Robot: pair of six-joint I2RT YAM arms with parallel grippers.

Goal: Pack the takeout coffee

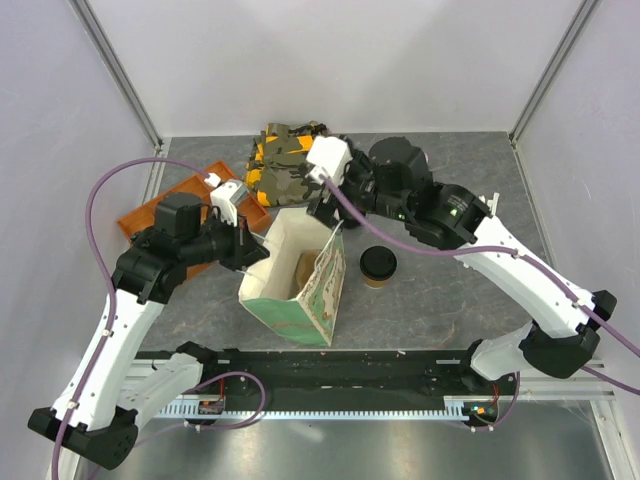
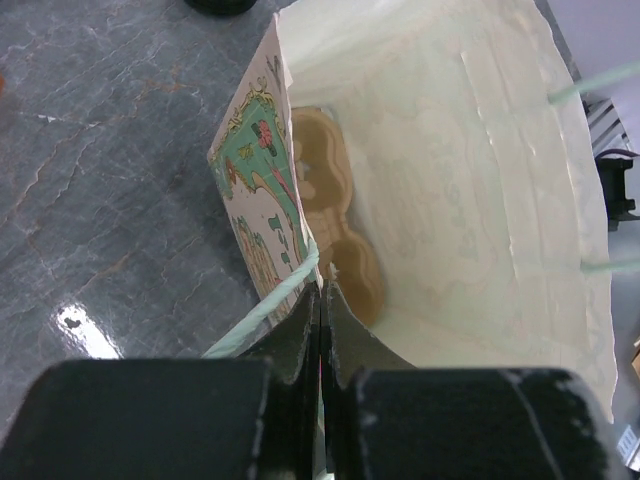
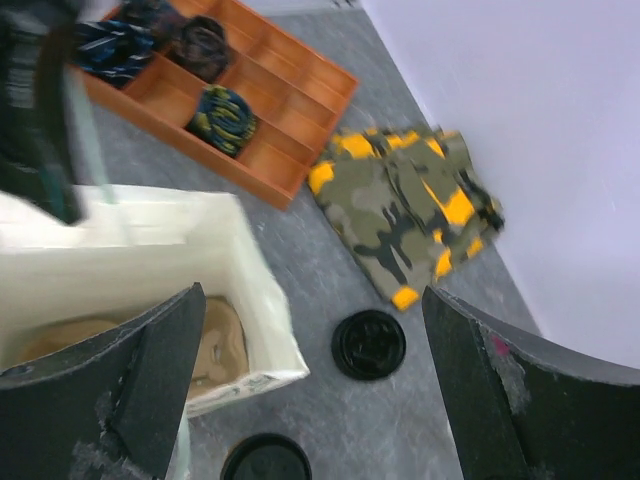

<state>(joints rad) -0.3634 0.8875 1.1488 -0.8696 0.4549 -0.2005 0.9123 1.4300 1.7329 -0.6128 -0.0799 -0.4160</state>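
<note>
The takeout coffee (image 1: pixel 378 264) stands upright on the table with its lid on, just beside the paper bag (image 1: pixel 325 290) at the bag's 3 o'clock in the overhead view, not yet packed. The left gripper (image 2: pixel 320 305) is pinched closed on the bag's rim at about 9 o'clock, propping the mouth open over a moulded brown carrier (image 2: pixel 335 190) on the bag's floor. The right gripper (image 3: pixel 312 292) hangs near the bag's 1 o'clock corner, jaws spread wide with nothing between them. Three things could go wrong. A loose black lid (image 3: pixel 368 343) lies close under it (an easy wrong target). Too hard a squeeze could buckle the paper cup and pop its lid. A cup lowered off-centre could clip the rim or miss a carrier well and tip.
</note>
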